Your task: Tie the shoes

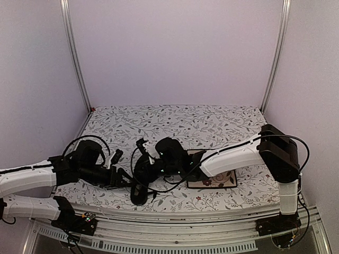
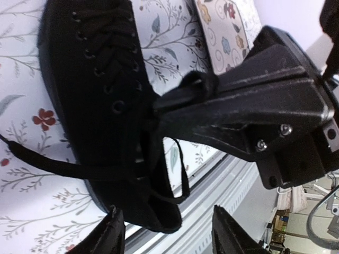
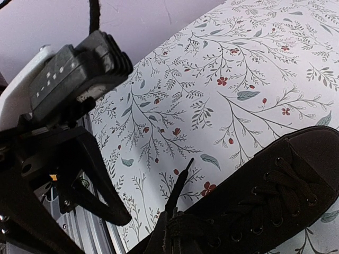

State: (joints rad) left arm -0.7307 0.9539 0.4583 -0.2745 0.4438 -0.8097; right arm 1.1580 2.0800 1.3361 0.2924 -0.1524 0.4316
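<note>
Evidently the left gripper point(image 2: 167, 222) hung released at lower frame, the black shoe point(image 2: 95, 79) lying lengthwise above it. Right gripper point(image 2: 175, 98), nearer, sat clenched at its collar

Pale lilac walls point(image 1: 175, 47) and metal corner posts point(image 1: 76, 53) enclose a floral-clothed table point(image 1: 175, 119).

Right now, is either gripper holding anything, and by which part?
Right gripper is shut at the shoe's collar, apparently pinching a lace; exact hold unclear. Left gripper is open, holding nothing.
</note>
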